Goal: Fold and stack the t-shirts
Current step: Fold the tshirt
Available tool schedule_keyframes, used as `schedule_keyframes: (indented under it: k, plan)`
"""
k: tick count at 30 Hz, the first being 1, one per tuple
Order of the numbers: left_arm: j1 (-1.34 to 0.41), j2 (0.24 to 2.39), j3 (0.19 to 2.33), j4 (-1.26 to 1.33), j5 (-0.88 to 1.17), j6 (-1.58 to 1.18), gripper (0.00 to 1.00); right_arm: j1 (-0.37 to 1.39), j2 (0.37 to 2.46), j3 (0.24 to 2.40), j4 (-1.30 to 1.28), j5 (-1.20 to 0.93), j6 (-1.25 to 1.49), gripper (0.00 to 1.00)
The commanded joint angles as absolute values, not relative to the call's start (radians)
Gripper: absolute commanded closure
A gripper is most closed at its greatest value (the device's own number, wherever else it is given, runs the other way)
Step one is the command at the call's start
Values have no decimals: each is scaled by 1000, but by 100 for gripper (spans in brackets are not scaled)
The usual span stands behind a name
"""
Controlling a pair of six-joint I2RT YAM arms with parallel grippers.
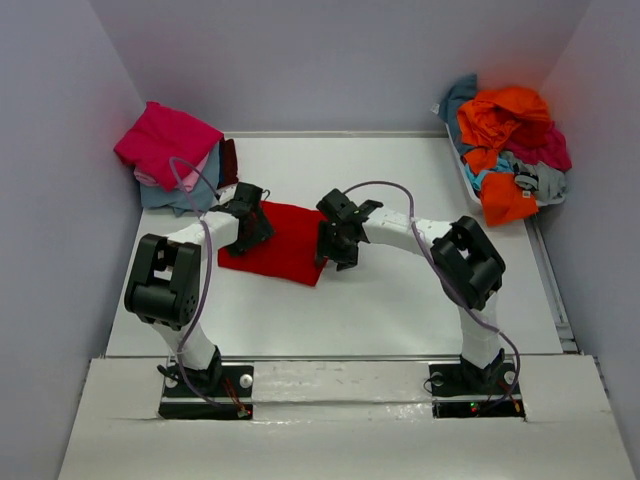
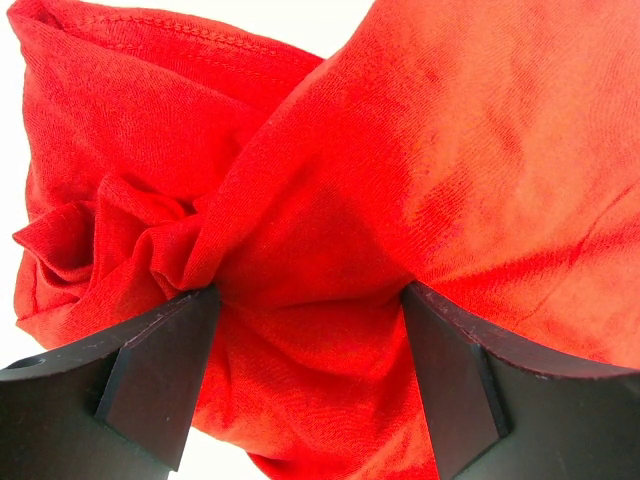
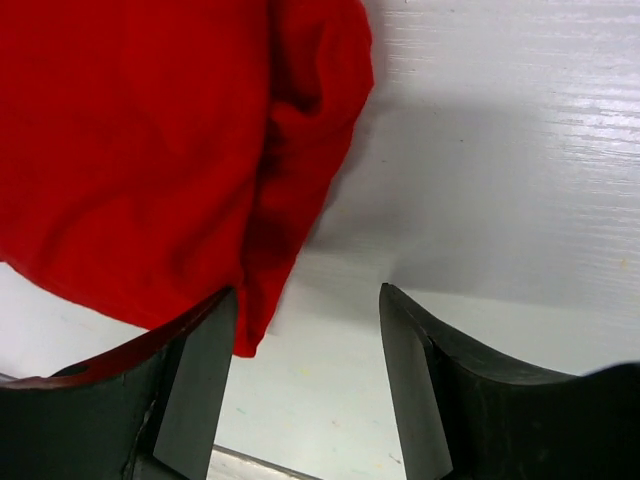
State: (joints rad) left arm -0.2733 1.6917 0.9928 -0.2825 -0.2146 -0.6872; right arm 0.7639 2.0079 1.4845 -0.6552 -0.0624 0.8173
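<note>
Toward the left half of the tabletop (image 1: 420, 300), just short of the folded stack (image 1: 170, 150) in its far-left corner, the bright red t-shirt (image 1: 285, 255) lies as a flat pad between the two arms. The left gripper (image 1: 252, 222) sits over the shirt's left edge with its jaws spread wide and nothing pinched. The right gripper (image 1: 338, 240) is at the right edge, also parted and empty.

My worry is the left side. If those jaws shut where they are, I'd guess they catch only the puckered top layer, and a lift would pull the fold open. On the right, one finger (image 3: 190, 380) is against the hem, so backing away carelessly might drag that corner out.

From overhead the pad looks tidy, and only that view shows the stack and the unfolded heap (image 1: 510, 140) at the far-right corner. The left wrist view alone reveals the crumpled knot of cloth between the fingers, and the right wrist view the rolled edge and bare surface between its jaws.
</note>
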Motion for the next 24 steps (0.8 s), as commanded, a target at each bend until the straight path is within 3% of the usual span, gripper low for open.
schedule_keyframes:
  k: [1, 5, 12, 24]
  plan:
    - [-268, 1735, 982, -393, -210, -667, 13, 762, 1939, 1408, -468, -100, 902, 33]
    - [-268, 1735, 991, -400, -210, -661, 13, 753, 1953, 1397, -411, -112, 913, 25]
    - [-278, 1743, 1000, -400, -206, -655, 13, 735, 1850, 1252, -209, -157, 985, 21]
    - [-278, 1753, 1009, -402, -202, -652, 13, 693, 1799, 1101, -34, -224, 1071, 20]
